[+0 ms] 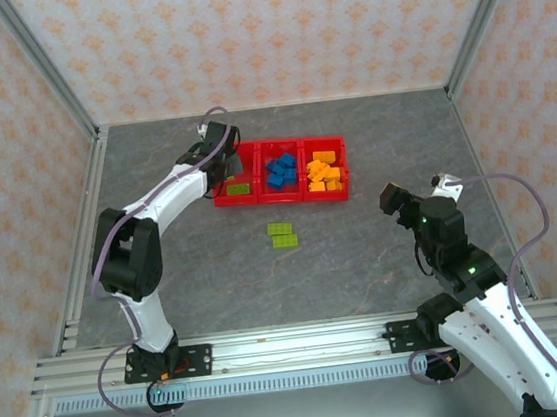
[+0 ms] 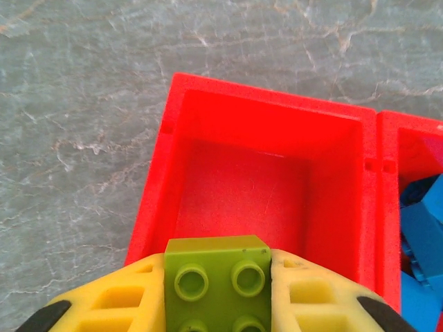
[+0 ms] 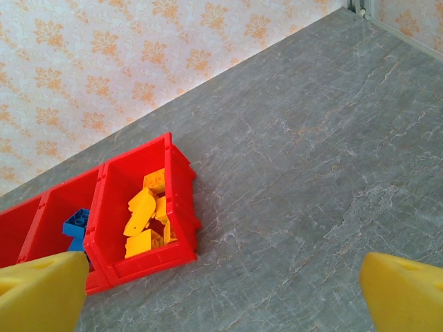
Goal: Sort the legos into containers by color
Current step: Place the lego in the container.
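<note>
**A:** Nearest the lens, a lime green brick [image 2: 218, 266] is sitting between the yellow fingers [image 2: 114, 304] of the left gripper [image 2: 218, 280], with its studs facing the camera.

**B:** Are the jaws pinching it?

**A:** No, they are opening and letting go of it. It is at the near edge of the left compartment [image 2: 242, 200] of the red tray [image 2: 266, 104].

**B:** And beyond that?

**A:** Blue bricks [image 1: 280, 171] are lying in the middle compartment and orange-yellow bricks [image 1: 324, 173] in the right one. 2 green bricks [image 1: 283, 235] are lying just beside each other on the table [image 1: 365, 259], near the tray's front.

**B:** What is the right gripper [image 3: 221, 294] doing?

**A:** It is hovering with its jaws spread wide, gripping nothing, well apart from the tray's right end.

**B:** And the surface and the room?

**A:** Grey, marbled stone is running out to patterned walls [image 1: 268, 28] on 3 sides, with metal posts [image 1: 41, 64] standing at the far corners. Bare table is lying open all around the tray.
</note>
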{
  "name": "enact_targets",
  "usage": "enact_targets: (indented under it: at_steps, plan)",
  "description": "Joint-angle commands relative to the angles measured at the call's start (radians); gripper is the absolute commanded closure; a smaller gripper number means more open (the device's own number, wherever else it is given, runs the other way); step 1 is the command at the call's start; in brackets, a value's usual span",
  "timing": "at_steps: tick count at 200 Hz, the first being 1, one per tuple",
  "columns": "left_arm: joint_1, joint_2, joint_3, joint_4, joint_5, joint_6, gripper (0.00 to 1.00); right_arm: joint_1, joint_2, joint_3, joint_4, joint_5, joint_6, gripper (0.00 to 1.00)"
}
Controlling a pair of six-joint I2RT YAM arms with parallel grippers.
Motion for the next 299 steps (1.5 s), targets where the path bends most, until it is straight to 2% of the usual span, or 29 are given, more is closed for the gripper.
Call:
enact_targets:
  at_steps: [1,49,101,120,138,163,202,228,274,299]
  plan:
    - [0.009,0.031,0.054,0.002,0.019,0.031,0.71,-0.001,0.006,-0.010,0.012,0.017,-0.008,0.00]
    - [0.013,0.142,0.155,-0.003,0.010,0.052,0.64,-0.001,0.029,-0.008,0.010,0.012,-0.010,0.00]
    - [0.037,0.219,0.207,-0.028,-0.022,0.066,0.63,0.000,0.025,-0.005,0.002,0.020,-0.005,0.00]
    - [0.038,0.231,0.210,-0.020,0.010,0.071,0.61,0.000,0.025,-0.006,0.004,0.021,-0.005,0.00]
    - [0.038,0.232,0.219,-0.030,0.013,0.083,0.54,-0.001,0.025,-0.005,0.001,0.019,-0.006,0.00]
    - [0.039,0.179,0.187,0.004,0.022,0.089,0.40,0.000,0.023,-0.002,-0.005,0.021,-0.003,0.00]
    - [0.038,0.089,0.180,-0.014,0.068,0.095,0.30,-0.001,0.023,-0.005,-0.001,0.021,-0.002,0.00]
    - [0.027,-0.005,0.133,-0.016,0.119,0.088,0.15,-0.001,0.027,-0.007,0.007,0.018,-0.004,0.00]
    - [-0.090,-0.153,0.000,-0.034,0.083,0.103,0.01,-0.001,0.039,-0.006,0.009,0.017,-0.006,0.00]
    - [-0.148,-0.201,-0.090,-0.047,0.102,0.152,0.01,0.001,0.036,-0.005,0.004,0.013,-0.006,0.00]
